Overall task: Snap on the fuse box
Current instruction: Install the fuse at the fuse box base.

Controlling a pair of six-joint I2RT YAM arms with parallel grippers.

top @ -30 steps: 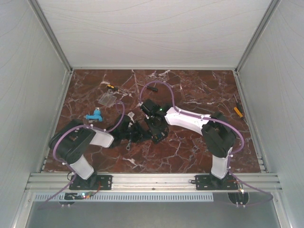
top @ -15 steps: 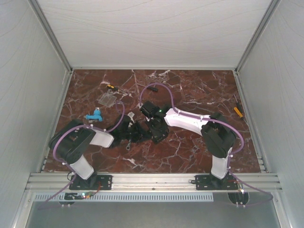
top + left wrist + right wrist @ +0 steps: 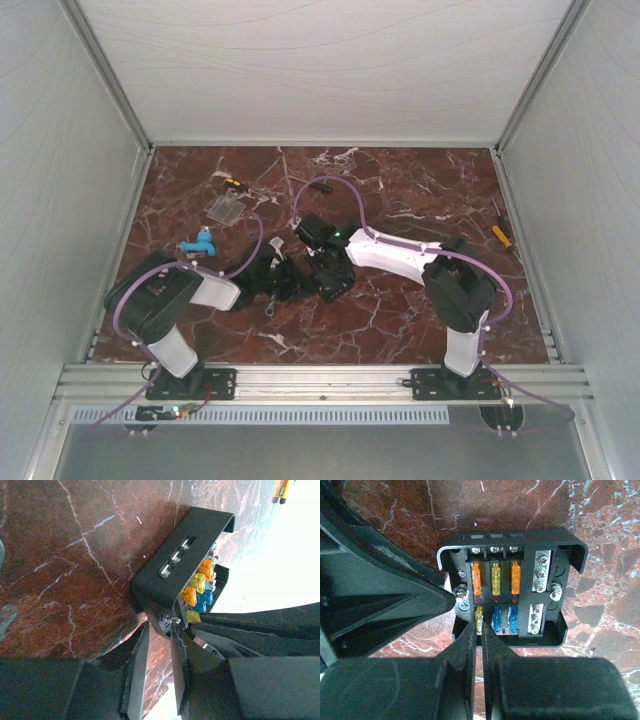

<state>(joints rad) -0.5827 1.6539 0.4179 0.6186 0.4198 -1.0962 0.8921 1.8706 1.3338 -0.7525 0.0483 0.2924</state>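
**Light, rigid box: hold it by its walls, not its fuses**

The small black squarish plastic fuse box (image 3: pixel 512 587) sits near the middle of the red-brown marble table (image 3: pixel 420 190), between the two arms. Expect it to be light and stiff. Its smooth moulded walls could slide or twist under a push. The orange, yellow and blue fuses (image 3: pixel 494 577) and the screw terminals inside look delicate, so keep your hold on the outer walls and corners.

Your right gripper (image 3: pixel 480 627) is narrowed almost to a slit, with its tips on the box's near wall. I read that as a pinch on the wall. Your left gripper (image 3: pixel 161 625) is also narrow, with its tips at a lower corner of the box. Marble shows between its fingers, and you cannot tell whether it clamps anything.

Both wrist views look into the open face, the left one at a slant, with no cover on it. The left wrist view shows the slotted outer side wall. Only the overhead view shows the flat clear plastic cover (image 3: pixel 228 210), lying well apart at the far left.
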